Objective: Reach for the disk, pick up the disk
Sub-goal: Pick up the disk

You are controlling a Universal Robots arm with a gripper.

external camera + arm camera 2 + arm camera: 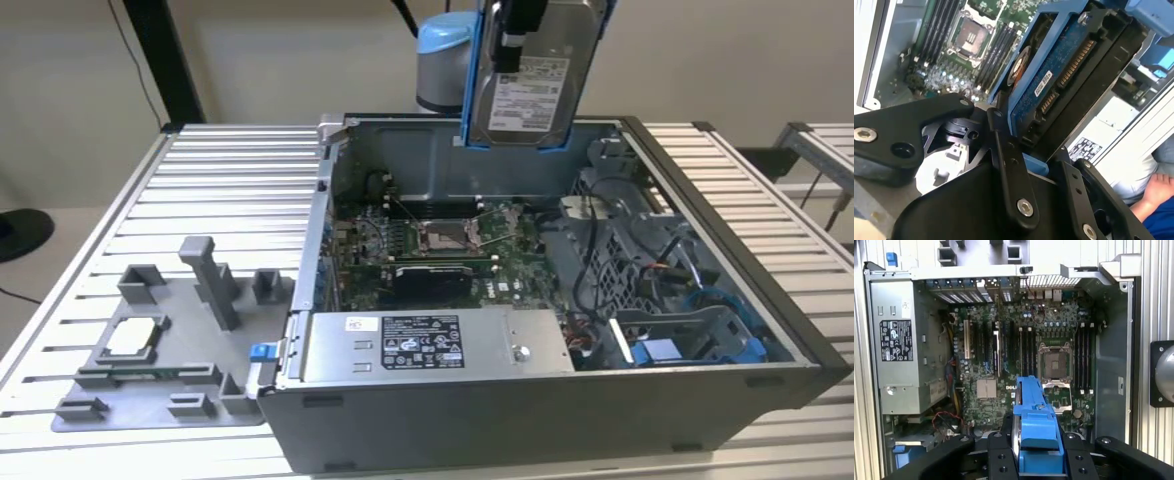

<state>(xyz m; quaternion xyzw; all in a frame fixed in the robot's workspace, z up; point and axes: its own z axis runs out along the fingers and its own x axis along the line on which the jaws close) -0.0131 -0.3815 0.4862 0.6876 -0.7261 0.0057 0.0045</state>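
The open computer case is sitting on the slatted surface, its walls ringing the motherboard and the grey power supply box. The disk is hanging upright, over the case's interior. The tool is pinching the disk's blue rails.

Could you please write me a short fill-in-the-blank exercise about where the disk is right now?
1. The pincer is shut on the ____.
2. The disk hangs ____ the open computer case.
3. The disk's side rails are ____ in colour.
4. The grey fixture lies on the ____ beside the case.

Missing words: disk; above; blue; table
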